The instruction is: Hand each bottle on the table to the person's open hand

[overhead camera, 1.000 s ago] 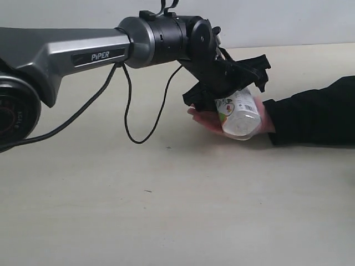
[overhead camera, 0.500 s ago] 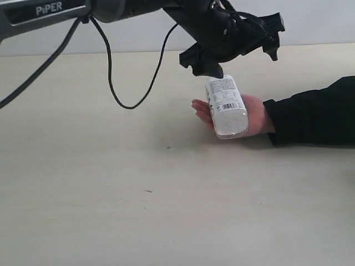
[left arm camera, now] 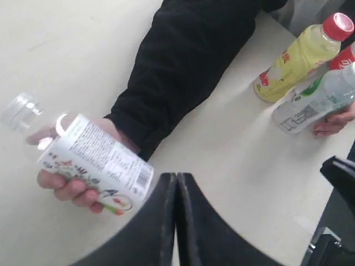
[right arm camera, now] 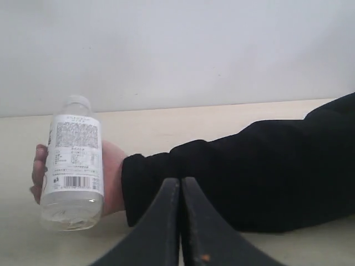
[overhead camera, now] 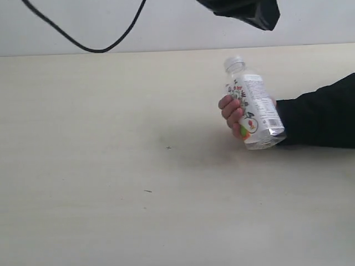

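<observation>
The person's hand [overhead camera: 232, 113], coming out of a black sleeve [overhead camera: 319, 119], is closed around the white bottle with floral print [overhead camera: 253, 111], which is held tilted with its cap up. The left wrist view shows that bottle [left arm camera: 97, 163] in the hand [left arm camera: 69, 188], and my left gripper [left arm camera: 176, 178] shut and empty, apart from it. Only the black end of my left arm [overhead camera: 249, 11] shows at the top of the exterior view. My right gripper [right arm camera: 179, 183] is shut and empty in front of the sleeve, with the bottle [right arm camera: 73, 160] off to one side.
In the left wrist view, past the sleeve, a yellow bottle with a red cap [left arm camera: 297, 61] stands on the table. Beside it another hand [left arm camera: 334, 121] holds a white bottle with a green label [left arm camera: 310, 105]. A red-capped bottle [left arm camera: 346, 55] peeks in at the edge.
My left gripper moved away from the floral bottle, rose almost out of the exterior view and closed. The hand closed round the bottle and tipped it from lying to nearly upright.
</observation>
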`<action>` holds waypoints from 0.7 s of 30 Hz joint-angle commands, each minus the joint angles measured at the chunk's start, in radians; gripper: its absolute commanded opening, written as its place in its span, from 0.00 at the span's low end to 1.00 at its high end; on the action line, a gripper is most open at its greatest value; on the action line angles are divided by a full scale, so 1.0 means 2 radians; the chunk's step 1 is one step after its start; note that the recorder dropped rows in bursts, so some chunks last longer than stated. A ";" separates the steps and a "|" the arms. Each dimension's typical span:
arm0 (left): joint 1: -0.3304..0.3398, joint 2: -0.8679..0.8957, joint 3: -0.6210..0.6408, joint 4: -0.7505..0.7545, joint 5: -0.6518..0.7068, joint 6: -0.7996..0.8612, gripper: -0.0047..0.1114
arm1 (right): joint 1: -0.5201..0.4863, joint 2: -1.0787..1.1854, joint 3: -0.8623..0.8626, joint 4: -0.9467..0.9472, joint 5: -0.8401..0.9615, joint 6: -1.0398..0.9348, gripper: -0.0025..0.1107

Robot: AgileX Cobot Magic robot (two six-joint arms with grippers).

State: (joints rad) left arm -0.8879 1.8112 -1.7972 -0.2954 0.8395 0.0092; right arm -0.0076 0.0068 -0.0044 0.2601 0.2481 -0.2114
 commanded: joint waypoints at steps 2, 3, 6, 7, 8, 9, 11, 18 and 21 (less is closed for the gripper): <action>-0.001 -0.098 0.179 -0.002 -0.153 0.059 0.06 | 0.001 -0.003 0.002 0.000 -0.002 -0.001 0.02; -0.001 -0.114 0.212 -0.002 -0.182 0.068 0.06 | 0.001 -0.003 0.002 0.000 -0.002 -0.001 0.02; -0.001 -0.157 0.298 -0.002 -0.262 0.089 0.06 | 0.001 -0.003 0.002 0.000 -0.002 -0.001 0.02; -0.001 -0.169 0.322 -0.002 -0.292 0.093 0.06 | 0.001 -0.003 0.002 0.000 -0.002 -0.001 0.02; 0.001 -0.184 0.351 -0.002 -0.321 0.099 0.06 | 0.001 -0.003 0.002 0.000 -0.002 -0.001 0.02; 0.002 -0.200 0.379 0.001 -0.351 0.100 0.06 | 0.001 -0.003 0.002 0.000 -0.002 -0.001 0.02; 0.006 -0.230 0.429 0.002 -0.405 0.100 0.06 | 0.001 -0.003 0.002 0.000 -0.002 -0.001 0.02; 0.011 -0.368 0.588 0.000 -0.583 0.098 0.06 | 0.001 -0.003 0.002 0.001 -0.002 -0.001 0.02; 0.015 -0.422 0.626 -0.002 -0.579 0.115 0.06 | 0.001 -0.003 0.002 0.001 -0.002 -0.001 0.02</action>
State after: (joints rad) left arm -0.8636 1.0526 -0.6081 -0.2951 -0.2808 0.2093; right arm -0.0076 0.0068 -0.0044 0.2601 0.2481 -0.2114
